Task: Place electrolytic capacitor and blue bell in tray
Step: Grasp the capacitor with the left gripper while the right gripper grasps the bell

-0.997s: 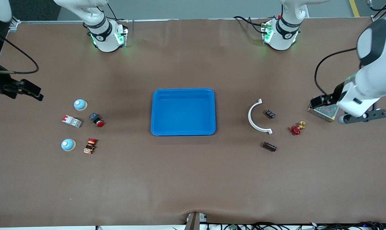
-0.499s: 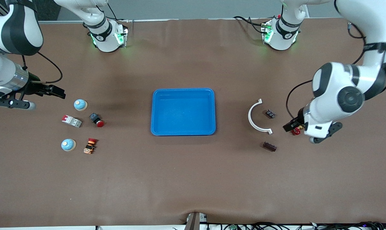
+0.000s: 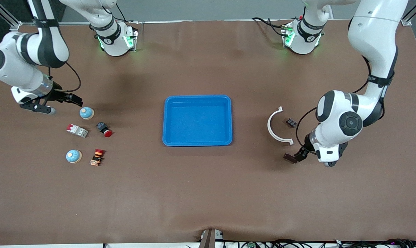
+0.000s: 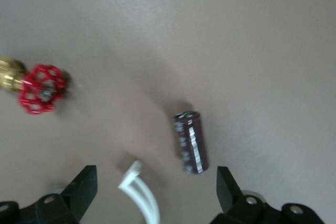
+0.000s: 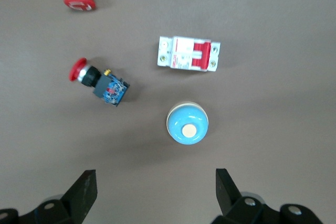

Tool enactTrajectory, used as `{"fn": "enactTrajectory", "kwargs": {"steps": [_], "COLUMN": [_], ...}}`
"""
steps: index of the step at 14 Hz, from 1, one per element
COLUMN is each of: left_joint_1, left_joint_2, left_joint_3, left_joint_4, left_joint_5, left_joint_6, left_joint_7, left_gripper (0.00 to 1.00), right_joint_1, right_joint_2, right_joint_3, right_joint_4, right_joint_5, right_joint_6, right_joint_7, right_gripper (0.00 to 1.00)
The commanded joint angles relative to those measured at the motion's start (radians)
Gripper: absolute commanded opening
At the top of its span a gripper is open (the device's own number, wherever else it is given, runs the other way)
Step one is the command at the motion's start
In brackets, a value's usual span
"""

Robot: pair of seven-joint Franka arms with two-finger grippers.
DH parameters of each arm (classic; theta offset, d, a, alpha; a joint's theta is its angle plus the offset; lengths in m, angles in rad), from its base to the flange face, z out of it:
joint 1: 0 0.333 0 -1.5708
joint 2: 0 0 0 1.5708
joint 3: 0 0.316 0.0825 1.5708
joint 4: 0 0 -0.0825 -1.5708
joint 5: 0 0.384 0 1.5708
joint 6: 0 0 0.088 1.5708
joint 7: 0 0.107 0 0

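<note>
flat on table, electrolytic capacitor (image 4: 191, 141), long axis toward tray (image 3: 197, 100)

No text, number or brand can be read on anything here; the capacitor (image 4: 190, 141) and the breaker (image 5: 188, 54) carry only marks too blurred or small to make out.

Brown surface (image 3: 201, 193) bore: tray (image 3: 197, 98); two bells (image 3: 86, 112) (image 3: 73, 156); breaker (image 3: 77, 130); two pushbuttons (image 3: 104, 129) (image 3: 97, 157); white arc (image 3: 276, 125); capacitor (image 4: 190, 141); red valve (image 4: 41, 88); small black part (image 3: 291, 122).
</note>
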Motion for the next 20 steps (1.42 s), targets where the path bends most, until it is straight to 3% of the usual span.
{"fn": "enactTrajectory", "kwargs": {"steps": [1,5,8,12,16,20], "left_joint_1": [-0.011,-0.013,-0.013,-0.014,-0.016,-0.091], "left_joint_2": [0.062,0.112,0.151,0.160,0.159,0.131], "left_joint_3": [0.000,0.003,0.003,0.001,0.001,0.000], "left_joint_4": [0.029,0.038,0.078,0.078,0.098,0.123], "left_joint_5": [0.004,0.024,0.035,0.036,0.036,0.029], "left_joint_6": [0.081,0.102,0.104,0.104,0.090,0.049], "left_joint_7": [-0.070,-0.067,-0.069,-0.058,-0.060,-0.105], "left_gripper": [1.00,0.91,0.76,0.37,0.00,0.00], "right_joint_1": [-0.017,-0.060,-0.136,-0.139,-0.124,-0.115], "right_joint_2": [-0.044,0.008,0.112,0.207,0.238,0.273], "right_joint_3": [0.010,0.011,0.013,0.013,0.014,0.016], "right_joint_4": [-0.083,-0.119,-0.125,-0.159,-0.168,-0.169], "right_joint_5": [-0.015,-0.045,-0.045,-0.041,-0.033,-0.033], "right_joint_6": [0.067,0.190,0.314,0.459,0.466,0.512], "right_joint_7": [-0.014,-0.068,-0.162,-0.150,-0.095,-0.095], "right_gripper": [1.00,1.00,1.00,1.00,1.00,1.00]}}
